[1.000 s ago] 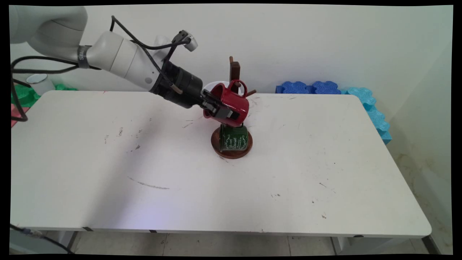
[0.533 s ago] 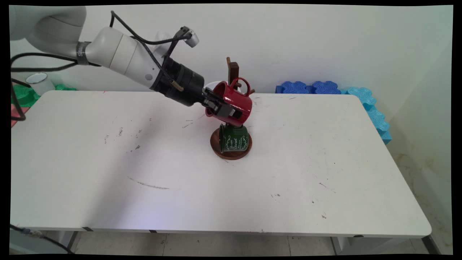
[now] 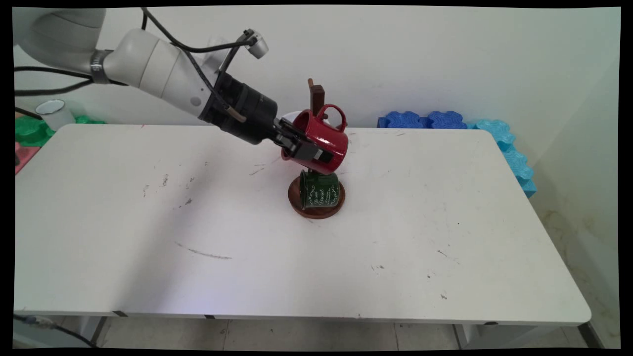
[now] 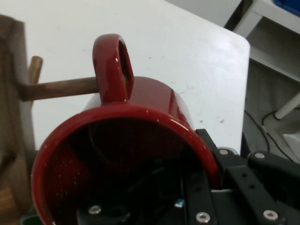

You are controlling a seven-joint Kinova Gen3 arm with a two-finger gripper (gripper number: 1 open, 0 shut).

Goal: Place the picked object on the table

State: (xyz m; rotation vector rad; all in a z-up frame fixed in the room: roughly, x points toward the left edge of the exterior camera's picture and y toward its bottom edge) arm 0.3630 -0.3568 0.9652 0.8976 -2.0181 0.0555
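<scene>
- Hanging low at frame centre, a glossy green mug sits over the round wooden stand base.
- Above it, the gripper clamps the tilted red mug by its rim, handle beside a wooden peg.

The arm extends from the upper left, angled downward to the right. The gripper is tilted downward with its fingers closed on the rim of a mug.

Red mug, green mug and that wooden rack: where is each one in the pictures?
red mug (image 3: 327, 143): main view, on its side wall.
green mug (image 3: 320, 190): main view, on its lettered side.
wooden rack (image 3: 316, 95): main view, on the post's top.
</scene>
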